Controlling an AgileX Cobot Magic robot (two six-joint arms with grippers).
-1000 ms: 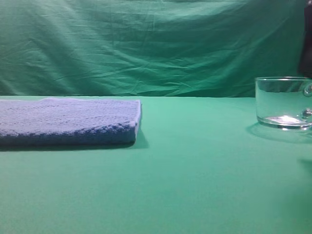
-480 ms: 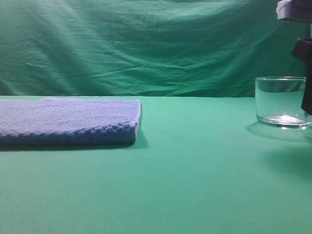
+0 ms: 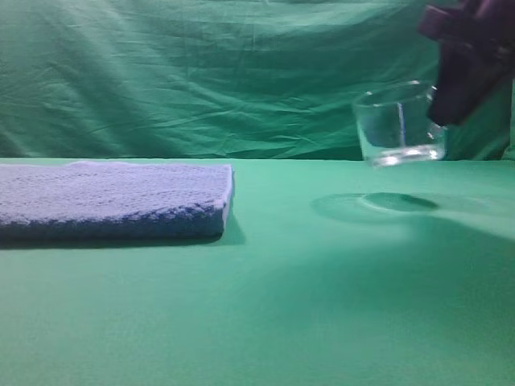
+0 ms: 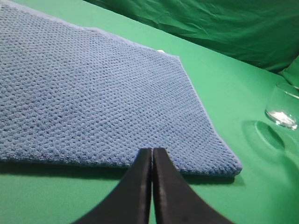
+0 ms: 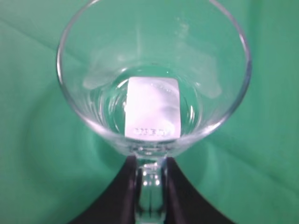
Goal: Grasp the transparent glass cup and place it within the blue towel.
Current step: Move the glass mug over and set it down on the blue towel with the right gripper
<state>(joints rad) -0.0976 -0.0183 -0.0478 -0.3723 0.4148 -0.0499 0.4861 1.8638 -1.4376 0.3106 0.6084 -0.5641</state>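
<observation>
The transparent glass cup (image 3: 400,123) hangs tilted in the air at the upper right, above its shadow on the green table. My right gripper (image 3: 451,96) is shut on its handle; in the right wrist view the cup (image 5: 154,79) fills the frame and my gripper (image 5: 150,184) clamps the glass handle from both sides. The blue towel (image 3: 113,197) lies flat at the left of the table. In the left wrist view the towel (image 4: 93,98) spreads ahead, my left gripper (image 4: 152,156) is shut and empty over its near edge, and the cup (image 4: 284,105) shows at far right.
A green cloth covers the table (image 3: 322,305) and hangs as a backdrop (image 3: 201,72) behind it. Bare green surface lies between the towel's right edge and the cup's shadow (image 3: 374,205).
My right gripper came down at the cup, closed on its handle and lifted it off the table, carrying it up and to the left. The towel and left gripper have not moved.
</observation>
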